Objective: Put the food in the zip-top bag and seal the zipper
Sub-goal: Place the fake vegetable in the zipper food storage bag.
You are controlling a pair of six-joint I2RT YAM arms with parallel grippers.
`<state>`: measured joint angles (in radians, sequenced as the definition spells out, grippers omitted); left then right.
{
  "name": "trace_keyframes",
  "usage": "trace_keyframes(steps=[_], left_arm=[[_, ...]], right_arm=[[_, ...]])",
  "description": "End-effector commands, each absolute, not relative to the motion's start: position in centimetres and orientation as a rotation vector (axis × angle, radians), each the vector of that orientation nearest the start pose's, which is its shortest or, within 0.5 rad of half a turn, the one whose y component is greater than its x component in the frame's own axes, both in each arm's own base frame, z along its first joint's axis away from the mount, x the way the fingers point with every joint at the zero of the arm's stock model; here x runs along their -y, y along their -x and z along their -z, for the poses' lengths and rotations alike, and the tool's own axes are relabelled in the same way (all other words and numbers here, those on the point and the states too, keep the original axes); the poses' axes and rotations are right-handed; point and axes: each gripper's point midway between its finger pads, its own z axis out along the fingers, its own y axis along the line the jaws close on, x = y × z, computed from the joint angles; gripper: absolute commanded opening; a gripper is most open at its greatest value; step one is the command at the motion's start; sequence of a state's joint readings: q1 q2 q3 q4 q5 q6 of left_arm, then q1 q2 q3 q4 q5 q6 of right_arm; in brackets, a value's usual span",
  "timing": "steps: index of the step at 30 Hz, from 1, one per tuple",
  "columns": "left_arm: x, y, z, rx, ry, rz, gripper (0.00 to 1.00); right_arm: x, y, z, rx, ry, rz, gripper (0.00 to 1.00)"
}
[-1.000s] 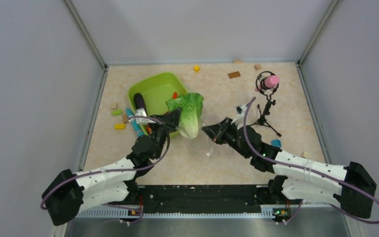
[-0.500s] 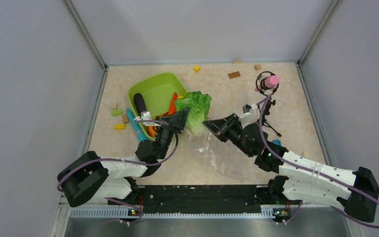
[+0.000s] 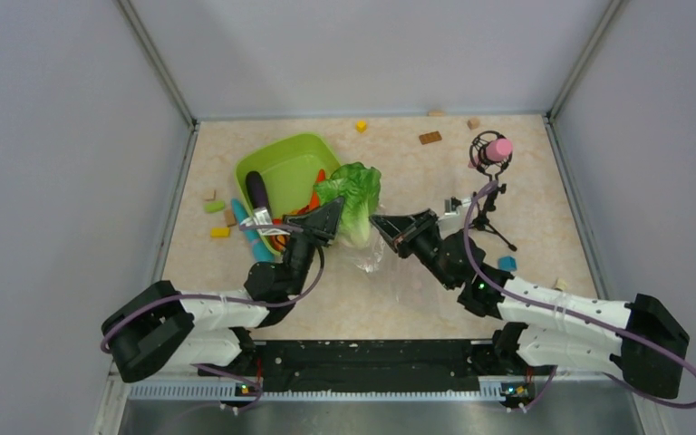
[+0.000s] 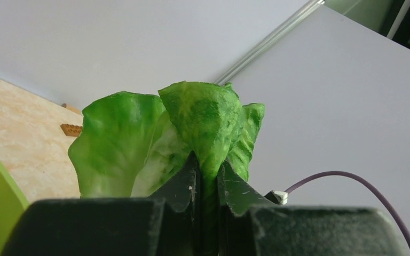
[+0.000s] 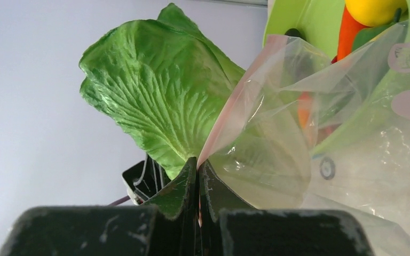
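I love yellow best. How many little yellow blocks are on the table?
2. One small yellow plastic block lies near the back wall; the other lies left of the lime-green plastic tray. More may be hidden.

A lime-green tray sat at the back left of the beige speckled table. Left of it lay a tan block, a green block and a yellow block, with a teal stick just beside the tray's near-left edge. Near the back wall were a second yellow block, a brown brick and two small tan pieces. At the right a black tripod stand carried a round black cage with a pink tip. A blue block lay nearer the front.
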<state>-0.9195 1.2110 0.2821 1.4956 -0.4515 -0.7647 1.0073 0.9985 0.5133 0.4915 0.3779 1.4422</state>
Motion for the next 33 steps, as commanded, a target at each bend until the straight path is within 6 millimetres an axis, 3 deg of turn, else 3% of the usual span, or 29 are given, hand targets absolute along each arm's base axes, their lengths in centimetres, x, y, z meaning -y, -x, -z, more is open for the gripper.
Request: trace_keyframes(steps=[1,8,13,16,25,29,33], left_arm=[[23.3,-24.4,-31.8,-1.015,0.454,1.328,0.00],[24.1,-25.6,-30.7,-1.050,0.478,1.266,0.00],[25.0,-24.8,-30.1,-1.077,0.397,1.281,0.00],[25.3,-23.8,-30.0,-1.084,0.340,1.306,0.13],[25.8,-19.9,-30.9,-1.112,0.093,1.361,0.73],[26.1,-19.8,-30.1,-1.272,0.034,1.293,0.79],[24.6,-20.0,-29.5,-1.395,0.044,1.183,0.83]], right_arm=[[-31.0,-21.6,-33.5,-1.489,-0.701,-1.790,0.00],[-31.2,-21.1,-34.1,-1.473,-0.700,-1.849,0.00],[-30.2,-21.3,-34.8,-1.426,-0.708,-1.830,0.00],[-29.7,-21.4,-34.9,-1.405,-0.714,-1.814,0.00],[-28.2,-21.7,-34.6,-1.359,-0.726,-1.758,0.00],[-27.7,-21.8,-34.2,-1.344,-0.737,-1.748,0.00],[-27.3,-21.8,-34.0,-1.330,-0.744,-1.741,0.00]])
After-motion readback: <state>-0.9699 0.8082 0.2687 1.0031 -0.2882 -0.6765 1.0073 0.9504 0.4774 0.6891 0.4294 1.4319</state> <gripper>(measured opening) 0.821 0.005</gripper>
